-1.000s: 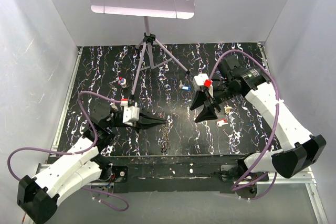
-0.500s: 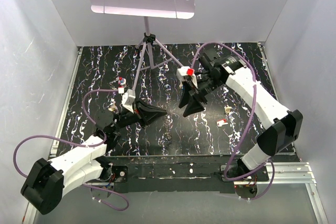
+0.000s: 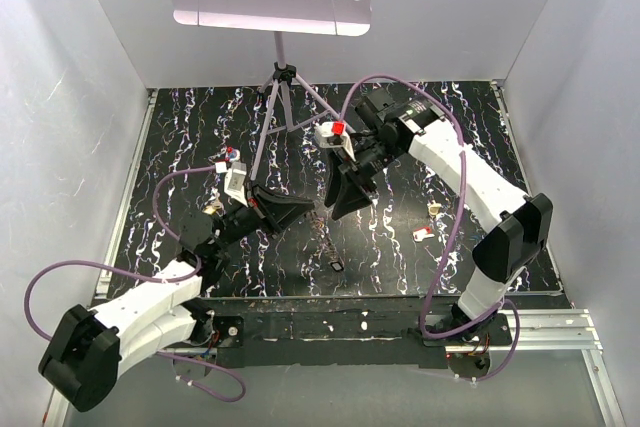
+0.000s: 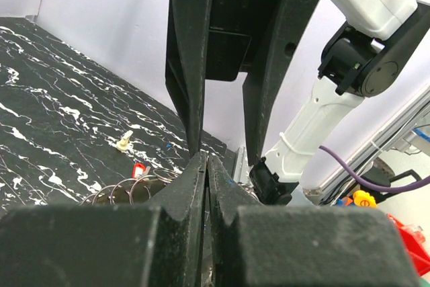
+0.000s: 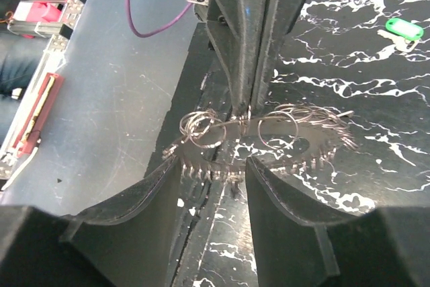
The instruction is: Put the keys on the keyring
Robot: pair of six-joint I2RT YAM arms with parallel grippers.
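Swinging in from the right, the right gripper (image 3: pixel 337 212) has come to a spot just in front of the music stand's tripod (image 3: pixel 285 97). The left gripper (image 3: pixel 308 210) has edged back to meet it there. The left pincer is clenched on the far rim of the keyring (image 5: pixel 269 140), which hangs between the two grippers, in front of the tripod. The right fingers (image 5: pixel 171 173) stand apart just short of its near rim, grasping nothing. The step looks like a shared hold on the ring, before any threading. A red key (image 3: pixel 423 234) and a cream key (image 3: pixel 434 210) lie loose well right of the tripod. Next, the right jaws probably need to pinch the thin rim squarely without knocking it from the left's hold.
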